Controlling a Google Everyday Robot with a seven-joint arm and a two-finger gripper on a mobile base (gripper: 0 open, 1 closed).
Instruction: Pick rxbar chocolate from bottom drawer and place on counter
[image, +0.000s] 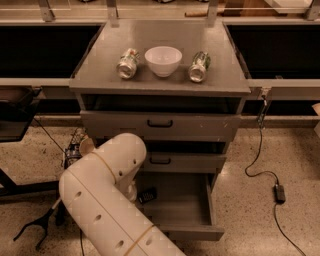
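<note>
Reaching into bottom drawer (195, 232): rxbar chocolate (147, 195) lies flat on its floor, left side. Gripper is hidden behind arm (102, 192) over that side; grip state cannot be told. Pinch across the narrow width, lift clear of the 2 drawers above.

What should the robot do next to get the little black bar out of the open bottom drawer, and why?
Probably ease the gripper, which is hidden behind the white arm over the left side of the bottom drawer, a little toward the rxbar chocolate. The bar lies flat on the open drawer's floor right beside the arm, not on the counter, so grasping it seems to come first.
</note>
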